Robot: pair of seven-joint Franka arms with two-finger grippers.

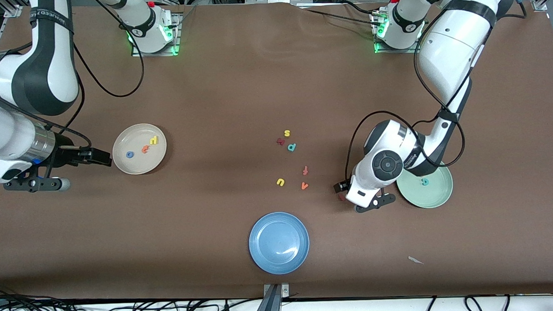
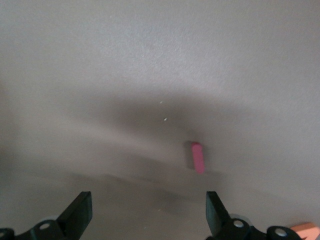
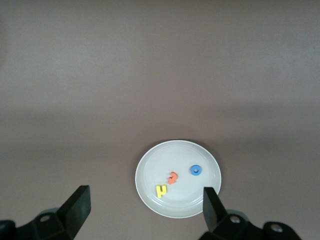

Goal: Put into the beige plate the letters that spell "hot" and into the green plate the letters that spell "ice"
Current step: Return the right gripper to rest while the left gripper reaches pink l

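Observation:
The beige plate [image 1: 125,166] [image 3: 150,165] lies toward the right arm's end and holds the yellow h [image 1: 153,140] [image 3: 161,190], orange t [image 1: 145,149] [image 3: 172,177] and blue o [image 1: 129,154] [image 3: 196,170]. My right gripper [image 1: 102,157] [image 3: 145,207] hangs open and empty beside that plate. The green plate [image 1: 436,198] holds the teal c [image 1: 425,182]. Beside it my left gripper [image 1: 341,192] [image 2: 147,215] is low over the table, open, with the dark red i [image 1: 341,198] [image 2: 198,157] lying flat just ahead of its fingers, untouched.
Loose letters lie mid-table: yellow s [image 1: 287,133], a dark red letter [image 1: 280,141], teal p [image 1: 292,147], red-orange f [image 1: 305,170], yellow u [image 1: 280,182], orange v [image 1: 304,186]. A blue plate [image 1: 261,255] sits nearest the front camera. A white scrap [image 1: 415,260] lies near the table edge.

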